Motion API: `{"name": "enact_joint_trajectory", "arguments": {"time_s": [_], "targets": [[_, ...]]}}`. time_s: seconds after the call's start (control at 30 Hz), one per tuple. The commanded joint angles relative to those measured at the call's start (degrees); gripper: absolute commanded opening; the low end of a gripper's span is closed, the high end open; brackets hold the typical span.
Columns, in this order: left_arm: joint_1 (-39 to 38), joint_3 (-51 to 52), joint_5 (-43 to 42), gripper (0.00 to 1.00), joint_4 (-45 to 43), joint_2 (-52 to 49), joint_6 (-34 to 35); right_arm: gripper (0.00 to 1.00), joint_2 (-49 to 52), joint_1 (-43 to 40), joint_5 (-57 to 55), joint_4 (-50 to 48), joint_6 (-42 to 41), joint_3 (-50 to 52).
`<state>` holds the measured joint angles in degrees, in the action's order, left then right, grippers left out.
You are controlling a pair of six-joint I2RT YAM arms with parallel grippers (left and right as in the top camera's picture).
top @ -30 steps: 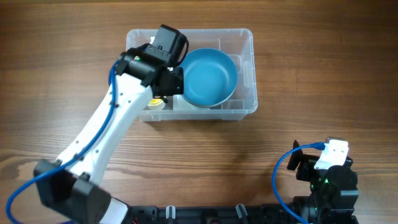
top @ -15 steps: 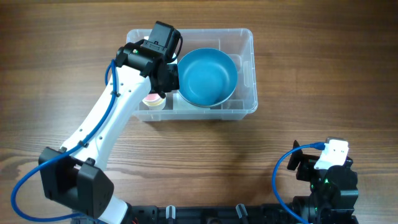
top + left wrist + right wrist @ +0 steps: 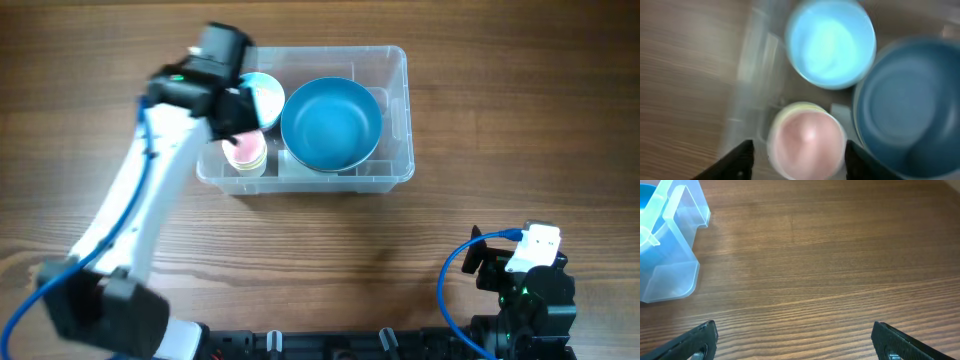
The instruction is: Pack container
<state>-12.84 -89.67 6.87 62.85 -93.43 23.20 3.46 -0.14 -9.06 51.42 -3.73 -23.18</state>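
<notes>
Container [image 3: 398, 150] holds big bowl [image 3: 332, 125] right, small bowl [image 3: 264, 97] and cup [image 3: 246, 152] left

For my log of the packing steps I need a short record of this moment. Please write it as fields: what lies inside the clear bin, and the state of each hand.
container: large clear rectangular plastic bin on the wooden table
inside, right part: large blue round bowl
inside, far left corner: small light blue round bowl
inside, near left corner: pink round cup
left hand: open, above the pink round cup; view blurred
right hand: open, empty, apart from the bin
</notes>
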Motion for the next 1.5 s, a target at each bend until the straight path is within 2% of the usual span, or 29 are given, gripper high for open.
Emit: {"name": "enact_joint_trajectory", "arguments": {"time_s": [0.0,0.07,0.27,1.1,1.2,1.47], "targets": [[9.16,-1.92,0.02,0.74,-0.13,7.50,0.39,1.00,-0.04,0.28,-0.55,-0.11,0.57,-0.44],[14.08,-1.92,0.02,1.00,-0.11,9.35,0.42,1.00,-0.04,0.28,-0.55,-0.11,0.57,-0.44],[19.12,-1.90,0.02,1.00,2.43,10.16,0.42,1.00,-0.04,0.28,-0.57,-0.11,0.57,-0.44],[18.99,-1.73,0.02,1.00,2.99,10.32,0.42,1.00,-0.02,0.28,-0.57,-0.11,0.59,-0.44],[18.88,-1.73,0.02,1.00,2.95,15.72,0.42,1.00,-0.04,0.28,-0.55,-0.11,0.57,-0.44],[18.69,-1.68,1.09,1.00,4.31,42.42,-0.63,1.00,-0.04,0.28,-0.57,-0.11,0.57,-0.44]]}}
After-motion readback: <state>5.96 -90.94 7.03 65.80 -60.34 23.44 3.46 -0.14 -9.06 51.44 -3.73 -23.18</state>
